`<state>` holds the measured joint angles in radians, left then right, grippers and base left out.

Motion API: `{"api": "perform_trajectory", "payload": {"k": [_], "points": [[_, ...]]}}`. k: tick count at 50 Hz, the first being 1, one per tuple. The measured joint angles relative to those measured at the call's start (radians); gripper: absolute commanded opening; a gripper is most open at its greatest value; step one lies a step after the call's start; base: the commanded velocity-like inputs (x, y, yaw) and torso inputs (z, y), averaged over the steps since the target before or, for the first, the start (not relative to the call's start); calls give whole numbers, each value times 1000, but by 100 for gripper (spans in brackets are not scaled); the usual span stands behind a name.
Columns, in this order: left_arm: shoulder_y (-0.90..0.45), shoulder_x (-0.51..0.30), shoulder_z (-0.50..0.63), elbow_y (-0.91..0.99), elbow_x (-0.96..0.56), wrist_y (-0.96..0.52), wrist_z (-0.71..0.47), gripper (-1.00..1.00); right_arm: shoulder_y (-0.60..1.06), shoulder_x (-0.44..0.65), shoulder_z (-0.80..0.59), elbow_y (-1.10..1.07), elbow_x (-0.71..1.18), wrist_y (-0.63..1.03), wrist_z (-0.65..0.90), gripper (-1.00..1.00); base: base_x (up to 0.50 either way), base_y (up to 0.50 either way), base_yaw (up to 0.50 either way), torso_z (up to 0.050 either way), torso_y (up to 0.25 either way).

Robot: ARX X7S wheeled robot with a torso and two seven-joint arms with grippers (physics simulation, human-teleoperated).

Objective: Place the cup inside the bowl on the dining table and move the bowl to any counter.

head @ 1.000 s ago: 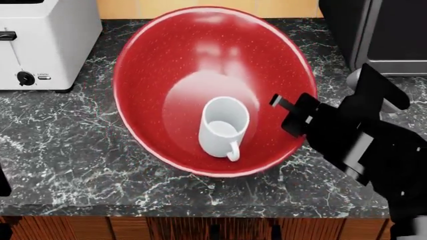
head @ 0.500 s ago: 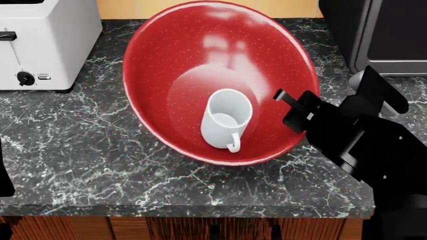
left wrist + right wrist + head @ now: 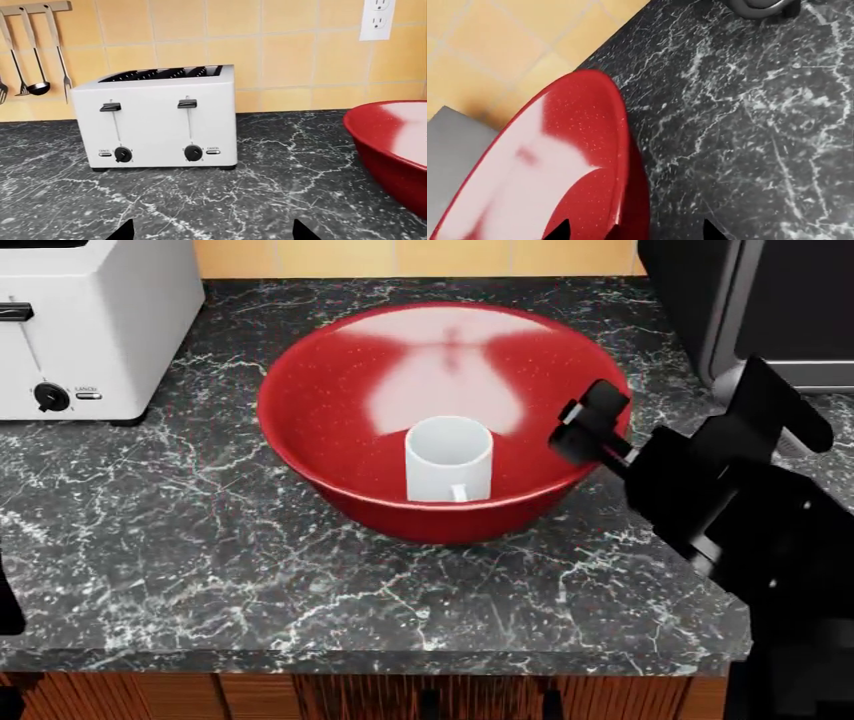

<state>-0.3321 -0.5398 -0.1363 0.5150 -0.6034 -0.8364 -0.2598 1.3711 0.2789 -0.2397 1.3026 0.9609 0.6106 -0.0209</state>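
The red bowl (image 3: 334, 390) sits level on the black marble counter (image 3: 200, 530), and the white cup (image 3: 447, 465) stands upright inside it. My right gripper (image 3: 589, 427) is at the bowl's right rim. In the right wrist view its jaws (image 3: 635, 231) are wide open and straddle the bowl's rim (image 3: 560, 150). My left gripper (image 3: 212, 233) is open over bare counter in front of the toaster, with nothing between its fingers, and the bowl's edge (image 3: 393, 145) shows off to one side. The dining table is out of view.
A white toaster (image 3: 80, 330) stands at the counter's back left, close to the bowl. A black appliance (image 3: 761, 300) stands at the back right. Utensils (image 3: 33, 50) hang on the tiled wall. The counter's front edge (image 3: 374, 660) runs along the bottom.
The bowl was tilted toward me and has swung down to sit level on the counter. The cup inside now stands upright. My right arm has moved slightly with the rim.
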Motion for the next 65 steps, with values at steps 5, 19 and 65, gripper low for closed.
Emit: {"api": "perform_trajectory", "payload": {"k": [5,19,65], "points": [[-2,6,8,0,3,1,-6,100,10,-3,12,2,-20,-26,-13,100,0,0,0,0,0],[-3,5,5,-4,-4,8,-1,100,-53,26,23,-232,-39,-14,37,100,0,0,0,0,0],[-488,105,176,-23,-72,-314,-159,100,-437,493,33,-1687,139,298,483,100,0,0,0,0,0]]}}
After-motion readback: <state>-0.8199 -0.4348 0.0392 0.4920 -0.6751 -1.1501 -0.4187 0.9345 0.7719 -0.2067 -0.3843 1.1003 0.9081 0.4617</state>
